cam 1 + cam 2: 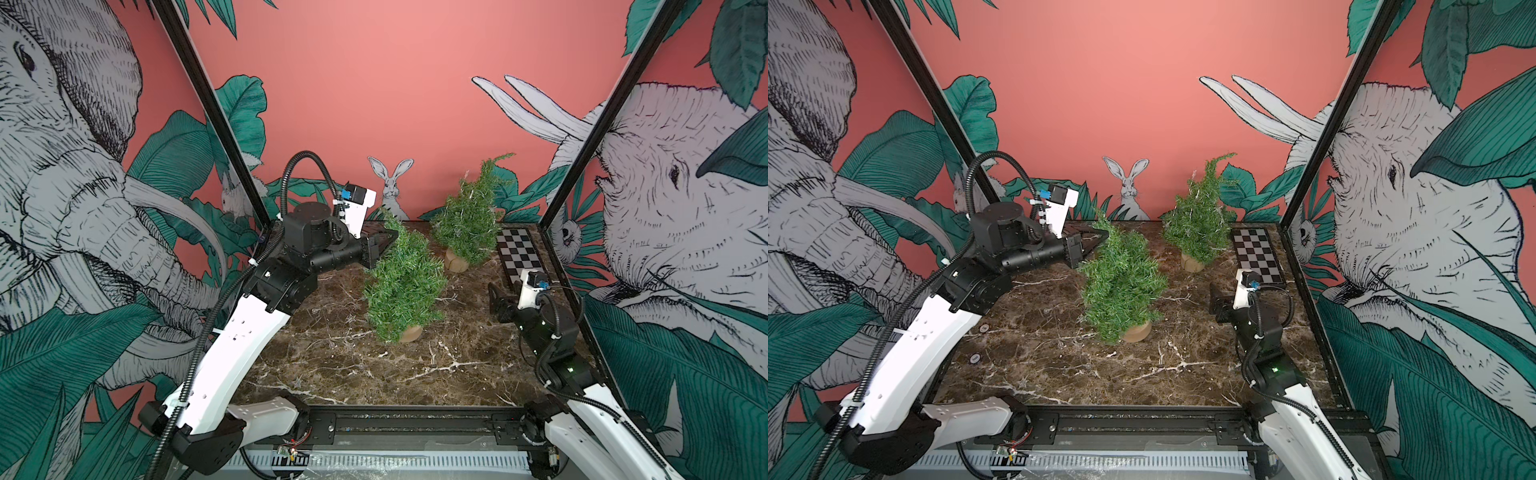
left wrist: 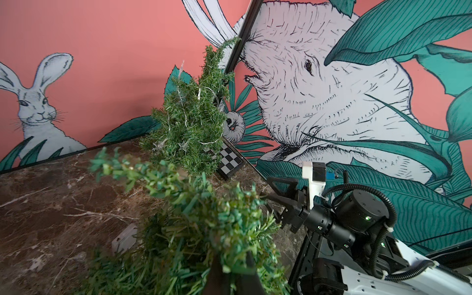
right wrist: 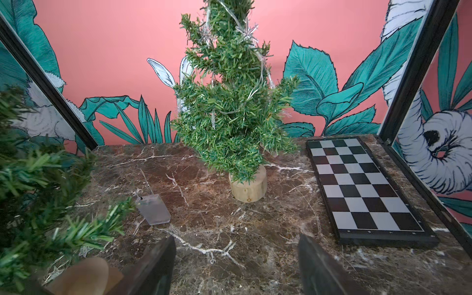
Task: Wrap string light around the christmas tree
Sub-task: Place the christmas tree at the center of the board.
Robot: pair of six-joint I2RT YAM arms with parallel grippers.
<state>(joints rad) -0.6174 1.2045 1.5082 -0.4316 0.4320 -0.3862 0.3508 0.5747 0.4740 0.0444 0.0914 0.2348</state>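
String light point(image 3: 246, 32): clear wire with small star bulbs, looped over the top and middle of the far tree; a thin lead seems to run down to a clear battery box on the marble.
Right gripper point(image 3: 237, 240): nearest of all, low over the table point(image 1: 332, 365), jaws spread wide with nothing between them, facing the far tree.
Near tree point(image 1: 401, 286): mid-table on a wooden stump, leaning toward the left arm. I see no wire in its needles from above. A few pale star shapes seem to lie on the marble by its base, though they are too faint to be sure.
Left gripper point(image 1: 385, 243): pushed into the near tree's upper foliage, fingers pinched fully together. I cannot tell whether a twig or a wire is nipped between them.
Battery box point(image 3: 153, 209): flat on the marble between the two trees, apart from both stumps.
Far tree point(image 1: 467, 220): upright near the back wall, strands crossing its crown and hanging down one flank. The lowest branches look bare.
Chessboard point(image 3: 357, 186): folded flat along the right wall, clear of the work.
Progress: I'd judge the wrapping well along on the far tree, with the lower tier, any slack near the box and the leaning tree left to sort out.
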